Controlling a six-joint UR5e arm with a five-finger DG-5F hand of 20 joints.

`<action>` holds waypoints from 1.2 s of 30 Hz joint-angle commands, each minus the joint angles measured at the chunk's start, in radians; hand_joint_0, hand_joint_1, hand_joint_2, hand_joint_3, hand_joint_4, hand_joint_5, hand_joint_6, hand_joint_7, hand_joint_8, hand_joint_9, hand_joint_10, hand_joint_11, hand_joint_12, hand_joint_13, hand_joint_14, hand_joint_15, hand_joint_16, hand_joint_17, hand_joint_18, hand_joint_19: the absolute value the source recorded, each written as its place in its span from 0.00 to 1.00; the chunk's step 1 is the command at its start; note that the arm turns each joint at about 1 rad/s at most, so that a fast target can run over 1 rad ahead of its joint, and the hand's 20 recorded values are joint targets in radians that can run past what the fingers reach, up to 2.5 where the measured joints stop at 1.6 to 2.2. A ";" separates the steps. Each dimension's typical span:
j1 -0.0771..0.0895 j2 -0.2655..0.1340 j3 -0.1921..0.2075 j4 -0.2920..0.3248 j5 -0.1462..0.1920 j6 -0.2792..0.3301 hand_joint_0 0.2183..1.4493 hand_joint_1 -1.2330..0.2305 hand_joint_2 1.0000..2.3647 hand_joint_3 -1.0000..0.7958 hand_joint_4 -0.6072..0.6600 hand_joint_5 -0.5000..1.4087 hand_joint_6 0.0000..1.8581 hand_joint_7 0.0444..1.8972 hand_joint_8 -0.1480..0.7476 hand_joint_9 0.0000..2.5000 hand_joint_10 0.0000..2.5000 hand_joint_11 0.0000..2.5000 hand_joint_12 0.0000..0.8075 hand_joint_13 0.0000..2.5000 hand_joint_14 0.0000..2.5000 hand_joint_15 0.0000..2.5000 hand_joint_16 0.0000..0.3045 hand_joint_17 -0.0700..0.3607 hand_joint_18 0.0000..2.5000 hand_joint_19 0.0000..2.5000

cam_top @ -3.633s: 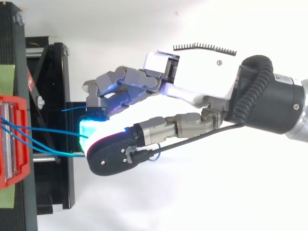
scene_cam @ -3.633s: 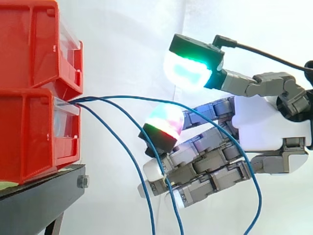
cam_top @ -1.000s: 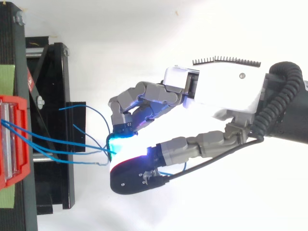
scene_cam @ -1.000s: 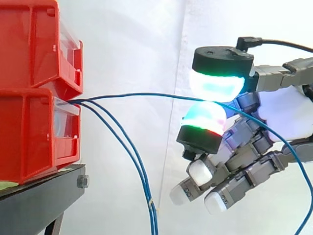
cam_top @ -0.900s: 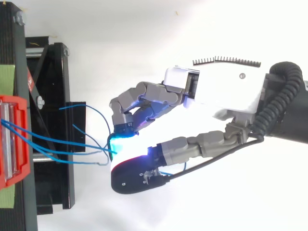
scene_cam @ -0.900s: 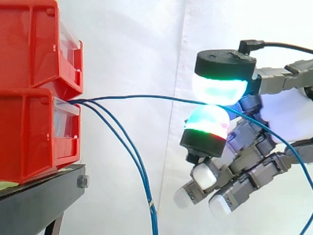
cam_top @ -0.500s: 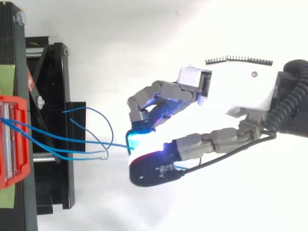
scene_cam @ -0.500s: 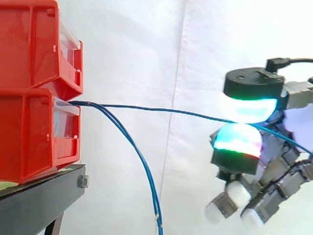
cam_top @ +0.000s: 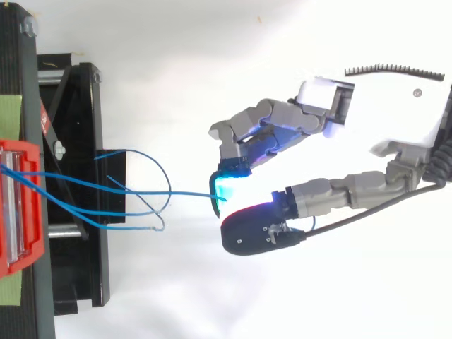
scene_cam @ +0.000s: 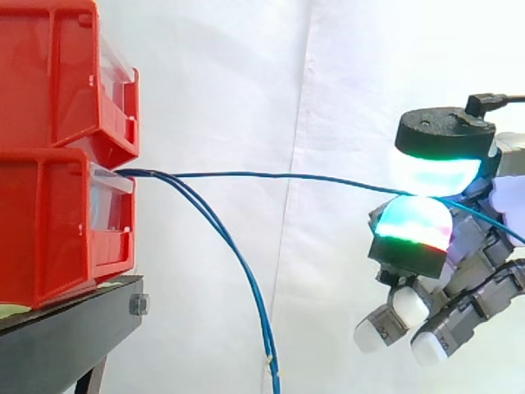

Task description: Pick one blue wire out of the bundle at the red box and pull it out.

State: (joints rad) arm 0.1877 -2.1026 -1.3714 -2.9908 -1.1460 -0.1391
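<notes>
Black stand [scene_cam: 57, 341] before a white curtain [scene_cam: 230, 82]

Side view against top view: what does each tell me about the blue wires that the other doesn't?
Side view: the height. The pinched blue wire leaves the lip of the lower of the stacked red plastic bins and runs nearly level to the hand, while the slack blue wires droop downward. Top view: the sideways spread. The slack wires fan apart over the black stand, and their free ends curl short of the hand. Both: the hand pinching that one wire, stretched straight from the bin.
</notes>
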 commanded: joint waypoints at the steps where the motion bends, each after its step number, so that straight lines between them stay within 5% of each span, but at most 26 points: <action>1: -0.001 0.001 0.000 0.007 0.002 -0.019 0.32 0.31 0.02 0.51 0.58 0.18 0.47 0.65 0.59 0.33 0.01 0.25 0.54 0.16 0.00 0.04 0.19 0.47 0.21 0.11; 36: -0.001 0.000 -0.002 0.007 0.002 -0.022 0.32 0.31 0.02 0.53 0.56 0.19 0.48 0.63 0.59 0.35 0.01 0.24 0.55 0.18 0.00 0.04 0.20 0.48 0.22 0.10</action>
State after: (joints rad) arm 0.1870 -2.1025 -1.3724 -2.9836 -1.1444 -0.1611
